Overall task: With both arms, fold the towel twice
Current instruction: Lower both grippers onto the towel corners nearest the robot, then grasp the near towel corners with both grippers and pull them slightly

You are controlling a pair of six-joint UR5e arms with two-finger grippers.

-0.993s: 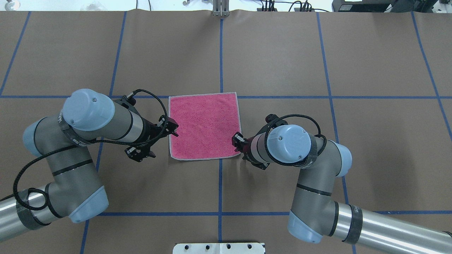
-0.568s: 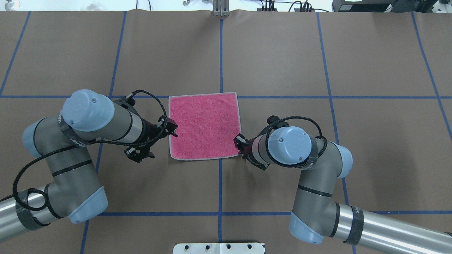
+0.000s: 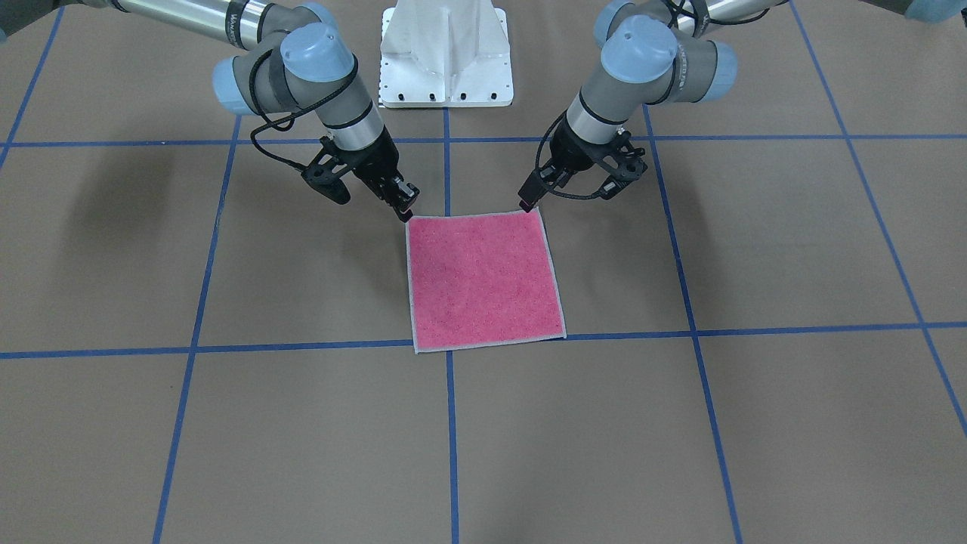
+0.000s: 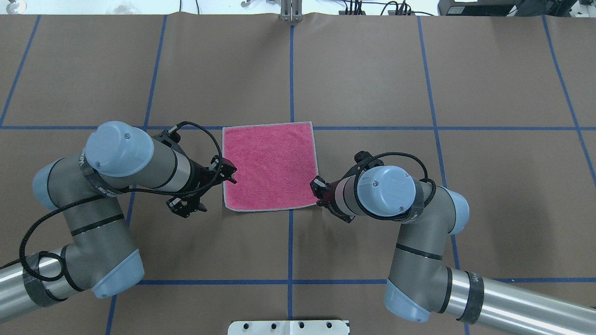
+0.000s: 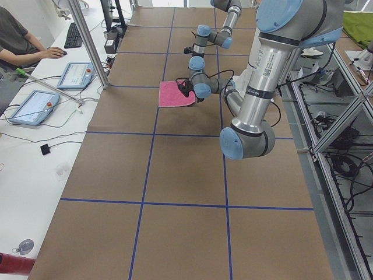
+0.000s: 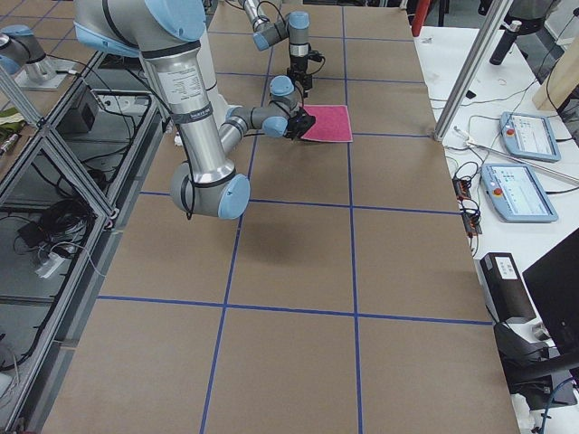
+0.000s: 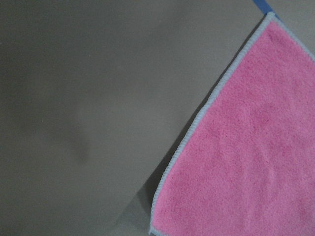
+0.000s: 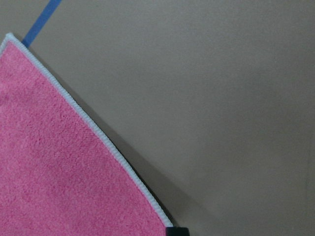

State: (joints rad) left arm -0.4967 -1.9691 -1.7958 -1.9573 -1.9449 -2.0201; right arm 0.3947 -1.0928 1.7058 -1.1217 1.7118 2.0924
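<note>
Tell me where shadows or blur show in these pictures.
Front-facing view: soft, wide shadows darken the table at left. Left wrist view: dim and slightly soft, with a thin shadow beside the towel edge. Right wrist view: a dark shadow along that edge. Overhead view: even, sharp.

Both wrist views cut the towel off at their edges — one corner stretch shows in each, and of the right gripper only a dark tip at the bottom edge. From overhead the wrist of the right arm hides most of that gripper, and the jaws of the left gripper stand wide open — too small to tell in both side views.
</note>
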